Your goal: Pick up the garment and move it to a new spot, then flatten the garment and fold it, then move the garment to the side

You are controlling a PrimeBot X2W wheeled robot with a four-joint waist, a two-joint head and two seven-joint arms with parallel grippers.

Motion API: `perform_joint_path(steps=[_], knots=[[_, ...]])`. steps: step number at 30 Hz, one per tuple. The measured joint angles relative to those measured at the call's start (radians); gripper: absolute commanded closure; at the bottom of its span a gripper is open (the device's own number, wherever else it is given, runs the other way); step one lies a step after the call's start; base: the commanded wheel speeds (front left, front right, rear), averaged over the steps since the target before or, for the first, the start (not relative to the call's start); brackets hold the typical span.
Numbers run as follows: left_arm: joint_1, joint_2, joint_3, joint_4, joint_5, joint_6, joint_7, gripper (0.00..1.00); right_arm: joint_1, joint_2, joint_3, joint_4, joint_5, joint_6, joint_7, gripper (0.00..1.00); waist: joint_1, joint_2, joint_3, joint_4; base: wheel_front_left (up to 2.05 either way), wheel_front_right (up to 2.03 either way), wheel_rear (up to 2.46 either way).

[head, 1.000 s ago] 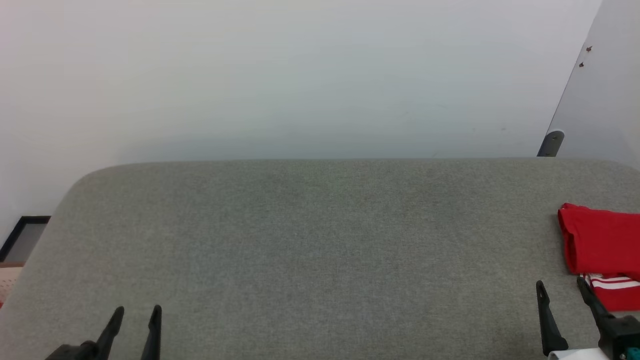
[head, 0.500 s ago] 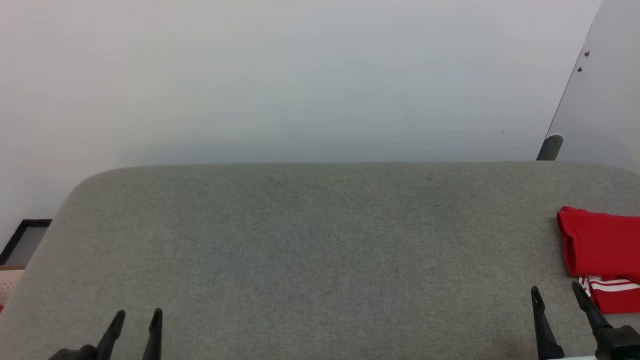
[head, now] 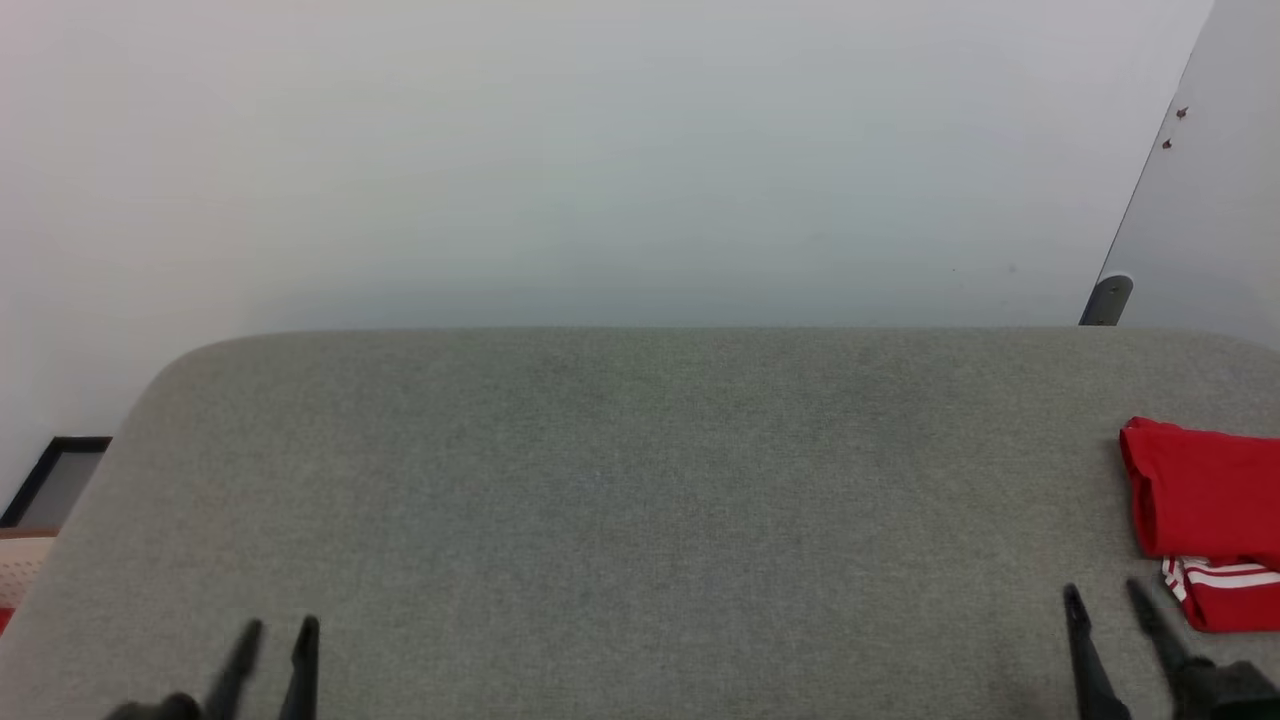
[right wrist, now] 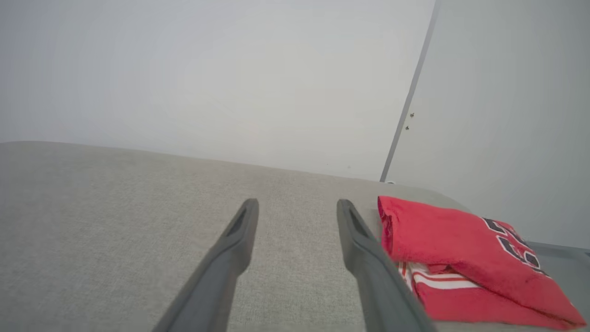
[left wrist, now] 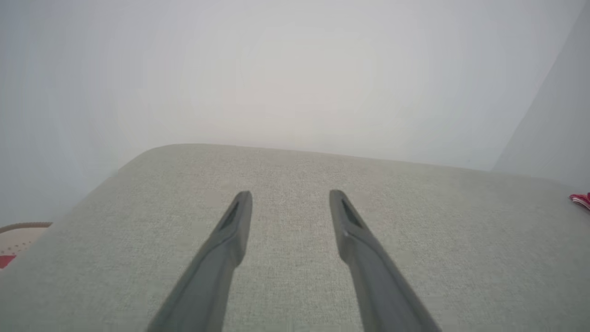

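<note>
The worktop [head: 640,480] is covered in grey woven cloth, matt, with a fine, slightly rough grain. The garment [right wrist: 451,240] is soft red cloth, matt and a little fuzzy along its folded edge, with white-striped knit trim [right wrist: 438,281] and flat black lettering [right wrist: 511,242] edged in white. The left claw [left wrist: 290,196] and right claw [right wrist: 297,203] look like dark moulded plastic, smooth with a dull sheen. The wall [head: 600,150] is smooth and matt.
</note>
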Motion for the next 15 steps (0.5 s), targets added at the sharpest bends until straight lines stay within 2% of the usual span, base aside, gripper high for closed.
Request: perform_joint_path(steps=[4,15], knots=[[0.018,-0.03,-0.007,0.027,-0.02,0.0,0.01,1.0,0.015,0.01,-0.003,0.038,0.023,0.0,0.016,1.0,0.0,0.0,0.002,0.0,0.0,0.0,0.0],[-0.007,-0.062,0.009,0.028,-0.19,0.0,0.064,1.0,-0.007,0.013,-0.009,0.044,0.258,0.0,0.069,1.0,0.0,0.0,0.013,-0.004,0.0,0.0,0.0]])
